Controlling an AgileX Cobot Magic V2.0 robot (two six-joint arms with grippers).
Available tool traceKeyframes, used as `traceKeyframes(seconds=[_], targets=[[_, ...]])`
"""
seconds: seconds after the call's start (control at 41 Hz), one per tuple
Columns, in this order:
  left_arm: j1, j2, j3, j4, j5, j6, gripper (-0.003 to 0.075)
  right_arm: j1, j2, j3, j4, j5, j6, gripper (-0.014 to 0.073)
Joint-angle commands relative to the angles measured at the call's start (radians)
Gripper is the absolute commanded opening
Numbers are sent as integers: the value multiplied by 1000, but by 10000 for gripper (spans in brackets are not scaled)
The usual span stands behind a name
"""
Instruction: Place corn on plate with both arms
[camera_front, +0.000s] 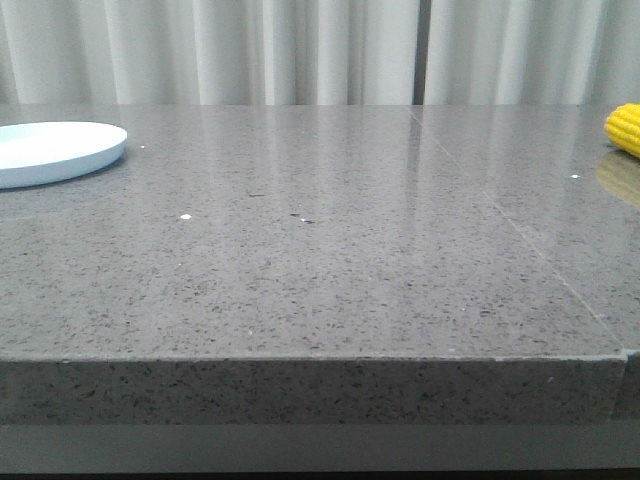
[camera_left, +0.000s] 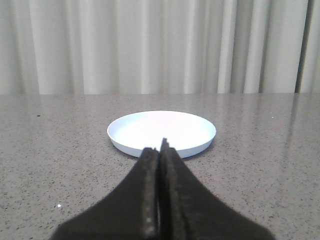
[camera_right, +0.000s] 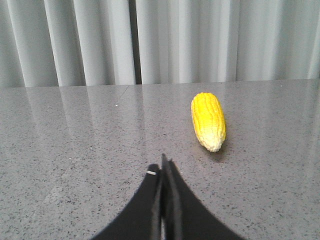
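Left gripper (camera_left: 161, 150): the jaws are clenched, both black fingers pressed together along their full visible length, with no gap at the tips. Nothing is held between them. The tips sit high over the grey speckled table (camera_left: 55, 165), apart from any object. The plate (camera_left: 161, 131) lies directly ahead of the closed tips, centred on the jaw line, flat on the table and bare. Its near rim appears just beyond the fingertips; there is no contact between tips and rim.

Right gripper (camera_right: 162, 167): the jaws are likewise clenched, finger against finger, grasping nothing. The corn (camera_right: 208, 120) lies on the table ahead of the tips and offset to one side of the jaw line, clearly apart from them. Its paler tapered tip points toward the gripper; its broad end points toward the white curtain (camera_right: 200, 40).

In the front view neither gripper appears. The plate (camera_front: 50, 150) and the corn (camera_front: 625, 128) lie at opposite edges of the table (camera_front: 330, 260), well apart.
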Motion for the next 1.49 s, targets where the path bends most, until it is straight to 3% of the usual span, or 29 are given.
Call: traceKeyframes(seconds=[0.0, 0.171, 0.391, 0.537, 0.928, 1.465], targets=[[0, -17, 22, 0, -91, -9, -20, -5, -17, -22, -5, -112, -5, -67], [0, -17, 15, 0, -147, -9, -20, -5, -17, -29, -4, -123, -5, -67], [0, -12, -167, 0, -103, -9, -20, -5, -11, -215, -4, 30, -5, -67], [0, 19, -355, 0, -8, -9, -20, -5, 57, -406, -4, 160, -5, -67], [0, 335, -798, 0, 441, -9, -20, -5, 409, -771, -5, 451, -5, -67], [0, 575, -793, -6, 583, -9, -20, -5, 709, -792, -11, 622, -7, -67]])
